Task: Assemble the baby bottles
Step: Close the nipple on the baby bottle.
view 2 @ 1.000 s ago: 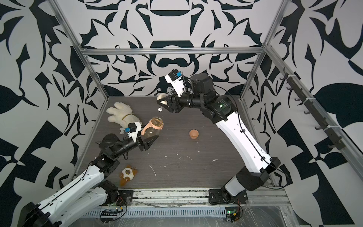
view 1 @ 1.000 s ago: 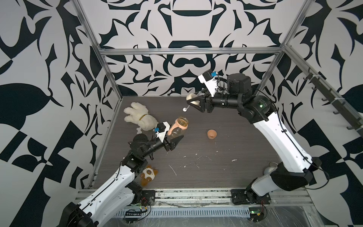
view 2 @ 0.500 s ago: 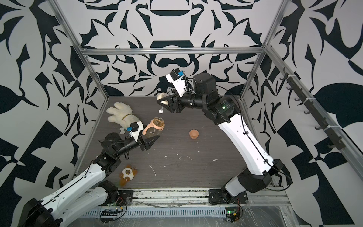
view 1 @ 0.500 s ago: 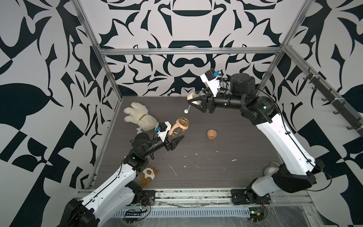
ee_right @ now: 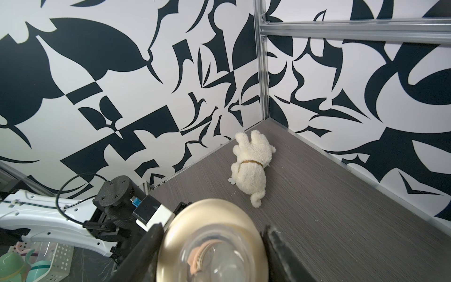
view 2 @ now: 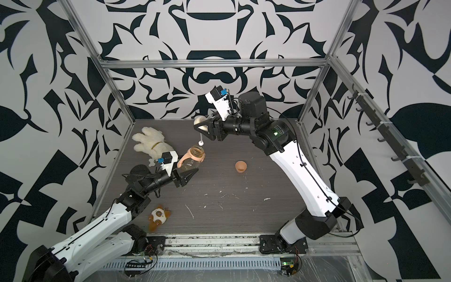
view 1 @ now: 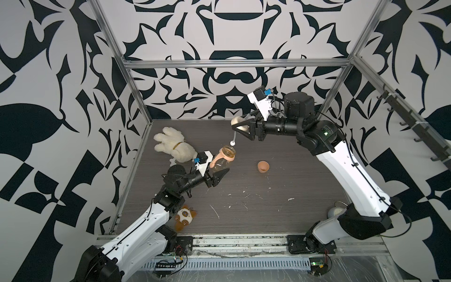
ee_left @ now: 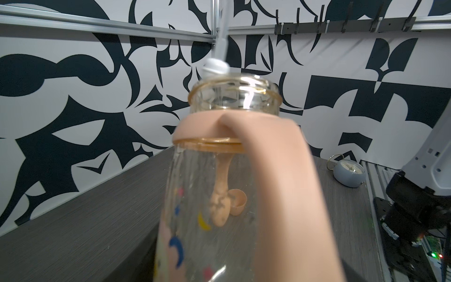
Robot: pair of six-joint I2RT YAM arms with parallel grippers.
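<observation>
At the far left of the table (view 1: 280,219) lies a white plush (view 1: 173,146), and near the front edge a brown plush (view 1: 183,216). The left gripper (view 1: 218,168) is clamped on the lower body of the bottle (view 1: 219,165) and holds it tilted, mouth up and toward the back. The peach ring (ee_left: 207,129) sits on its neck, with a handle hanging down each side. Just above the mouth's rim hangs the weighted tip of the straw (view 1: 233,136), outside the bottle. The straw comes down from the cream collar (ee_right: 212,234), which the right gripper (view 1: 238,125) pinches between its fingers. The cap (view 1: 263,166) lies open side up, right of the bottle and apart from it. The clock (ee_left: 349,172) sits at the front right.
</observation>
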